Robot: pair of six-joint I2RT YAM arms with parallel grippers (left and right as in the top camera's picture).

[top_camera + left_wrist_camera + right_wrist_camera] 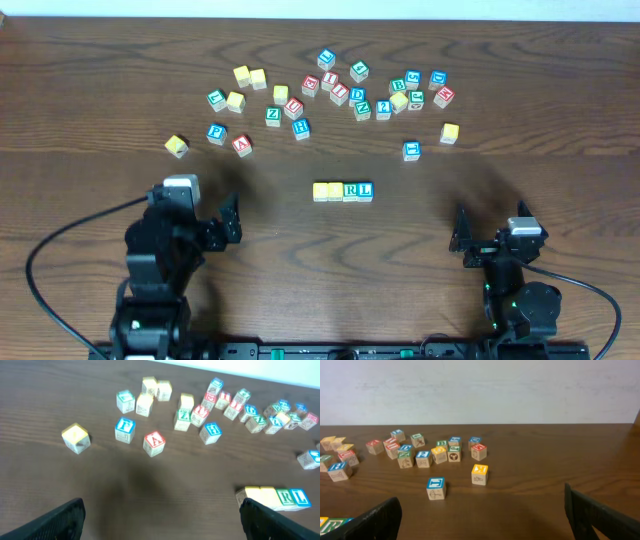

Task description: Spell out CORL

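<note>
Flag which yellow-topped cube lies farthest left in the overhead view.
The lone yellow cube, standing by itself left of the red A cube; every other yellow one lies further right.

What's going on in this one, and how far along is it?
Two robot arms are spelling a word with letter blocks. A row of four blocks sits side by side in the middle of the table: two with yellow tops, then a green R and a blue L. The left tool and right tool are both open and empty, near the front edge and apart from the row. The other blocks lie scattered on the far side.
</note>
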